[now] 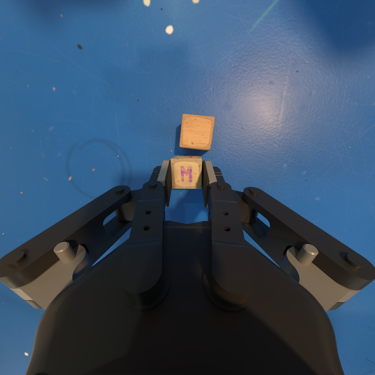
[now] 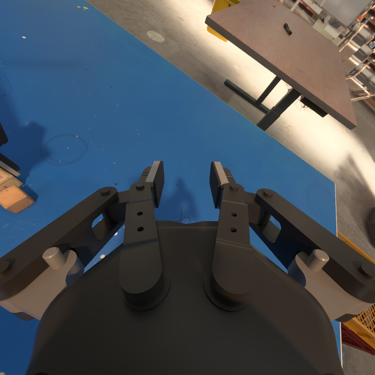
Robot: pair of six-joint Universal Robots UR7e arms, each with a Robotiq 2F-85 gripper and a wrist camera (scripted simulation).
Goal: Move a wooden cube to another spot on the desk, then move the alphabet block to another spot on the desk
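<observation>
My left gripper (image 1: pixel 186 172) is shut on the alphabet block (image 1: pixel 186 173), a pale cube with a purple letter on its top face; the pads press its left and right sides. A plain wooden cube (image 1: pixel 196 132) lies on the blue desk (image 1: pixel 284 142) just beyond the block, a small gap apart. In the right wrist view the wooden cube (image 2: pixel 14 197) and part of the alphabet block (image 2: pixel 6 179) show at the far left edge, under the other gripper's fingers (image 2: pixel 9 164). My right gripper (image 2: pixel 186 178) is open and empty above the bare desk.
The desk's edge (image 2: pixel 203 81) runs diagonally across the right wrist view, with a corner at the right (image 2: pixel 332 184). Beyond it are concrete floor, a brown table (image 2: pixel 294 56) and yellow crates (image 2: pixel 361 324). A faint ring mark (image 1: pixel 97 168) is on the desk left of the block.
</observation>
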